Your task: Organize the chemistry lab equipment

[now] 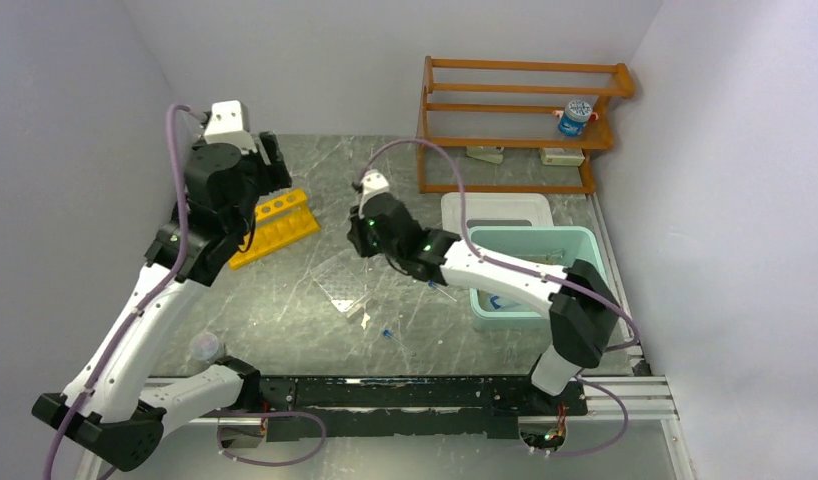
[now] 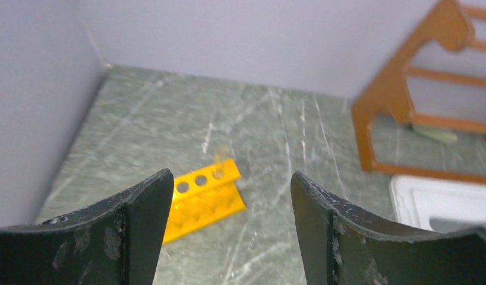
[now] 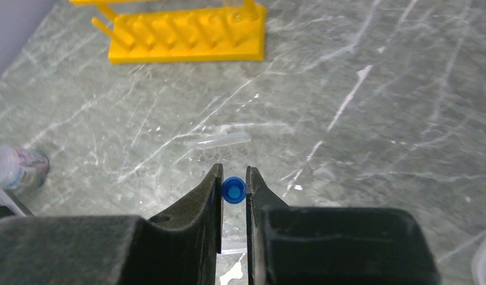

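Pinches a tiny blue-capped tube [image 3: 233, 189] in the right hand [image 3: 233, 178], both fingers pressed against the blue cap, the tube's body hidden below them. Hovers that hand over the middle of the bench [image 1: 235, 300], above a clear tray [image 1: 343, 290] lying flat on the grey, scratched surface. Shows, just past the fingertips in the right wrist view, the raised edge of the clear tray [image 3: 220, 141] lying on the bench. Spreads the left hand [image 2: 230, 176] wide, gripping nothing, raised above the far left part of the bench. Looks down between those parted fingers onto the yellow holed rack [image 2: 205, 199], lying on the bench below and touched by neither hand. Places the rack, in the view from above, between the two wrists and nearer the left one, with its row of holes along the far side. Finds a second blue-capped tube [image 1: 385, 333] loose on the bench on the near side of the tray, beside a small white piece [image 1: 366, 320]. Finds a small clear bottle [image 1: 205, 347] standing near the left arm's base. Has the pale teal tub [image 1: 530, 233] on the right side of the bench, partly under the right forearm, its white lid [image 1: 495, 208] lying just behind it, and the orange wooden shelf [image 1: 505, 143] against the back wall. Cannot tell the tub's contents.
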Available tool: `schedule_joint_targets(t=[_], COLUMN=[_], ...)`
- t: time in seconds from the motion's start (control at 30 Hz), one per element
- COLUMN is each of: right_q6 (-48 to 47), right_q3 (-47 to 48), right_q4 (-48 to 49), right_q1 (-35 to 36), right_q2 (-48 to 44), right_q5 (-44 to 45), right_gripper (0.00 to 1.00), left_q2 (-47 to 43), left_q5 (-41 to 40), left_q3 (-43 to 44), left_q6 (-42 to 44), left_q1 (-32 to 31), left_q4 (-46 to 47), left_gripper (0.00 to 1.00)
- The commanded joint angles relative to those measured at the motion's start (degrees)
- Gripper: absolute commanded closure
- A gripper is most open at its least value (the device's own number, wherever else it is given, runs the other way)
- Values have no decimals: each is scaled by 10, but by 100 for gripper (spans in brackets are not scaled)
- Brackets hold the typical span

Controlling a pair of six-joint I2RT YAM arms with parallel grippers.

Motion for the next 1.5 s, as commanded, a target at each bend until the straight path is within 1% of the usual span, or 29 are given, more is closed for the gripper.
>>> schedule_joint_targets(t=[0.0,0.13,0.23,0.33,0.47,0.53,0.63,0.9,1.03,1.27,1.47], right_q6=[-61,-98,-128,-131,-125,-126,-114,-101,-114,-111,-110], right_q3=[14,31,33,35,21,16,18,9,7,5,1], right_q4=[58,99,137,162,212,234,244,271,283,287,283], right_q1=[54,94,119,132,137,138,137,138,140,140,140], right_q2=[40,84,108,128,146,157,173,191,200,217,231], right_q5=[69,92,88,84,78,84,100,137,164,139,148], right_gripper=[90,90,91,91,91,91,92,93,93,93,93], left_q2=[-7,-4,-7,0,-4,-4,-2,-10,-16,-11,-17], left_q5=[-117,-132,-132,-142,-132,-139,-158,-147,-144,-146,-149], left_q3=[65,114,125,143,132,130,132,122,106,102,89], left_q6=[30,29,32,25,31,31,18,13,13,14,14], left_q1=[1,1,1,1,1,1,1,2,1,1,1], left_q4=[-51,-81,-83,-103,-95,-100,-114,-110,-103,-105,-99], left_gripper=[23,23,24,24,23,23,23,23,23,23,23])
